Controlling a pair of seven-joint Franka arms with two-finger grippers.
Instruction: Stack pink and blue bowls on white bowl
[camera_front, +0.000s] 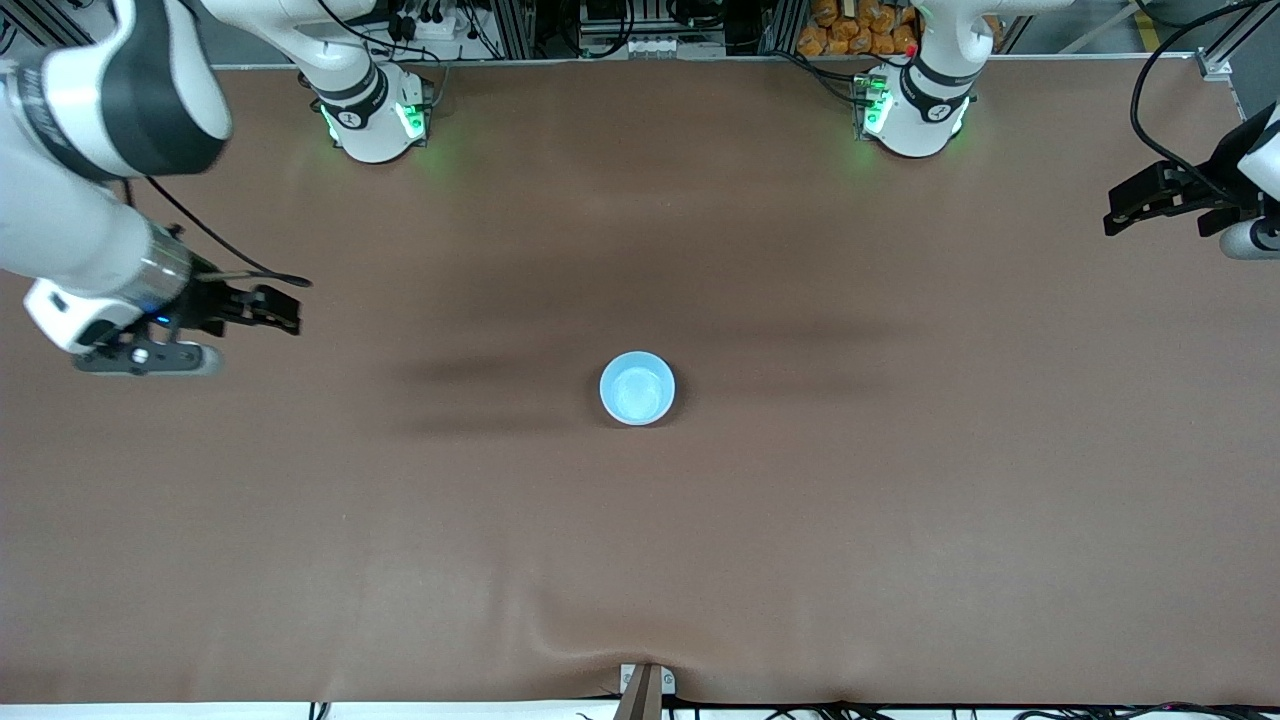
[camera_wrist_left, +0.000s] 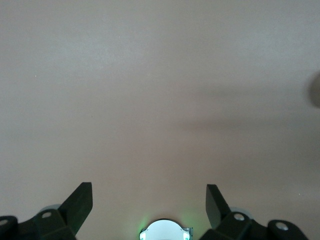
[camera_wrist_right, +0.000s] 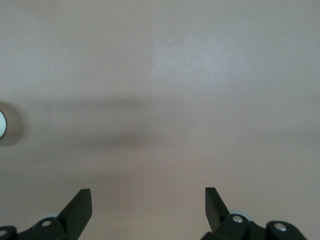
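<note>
A light blue bowl stands upright in the middle of the brown table, and its rim shows at the edge of the right wrist view. No pink bowl and no white bowl show in any view. My right gripper is open and empty, held over the table toward the right arm's end, well away from the bowl. My left gripper is open and empty over the left arm's end of the table. Both wrist views show bare table between the open fingers: the left gripper and the right gripper.
The brown table cover has a small wrinkle at the edge nearest the front camera. The two arm bases stand along the robots' edge. The left arm's base also shows in the left wrist view.
</note>
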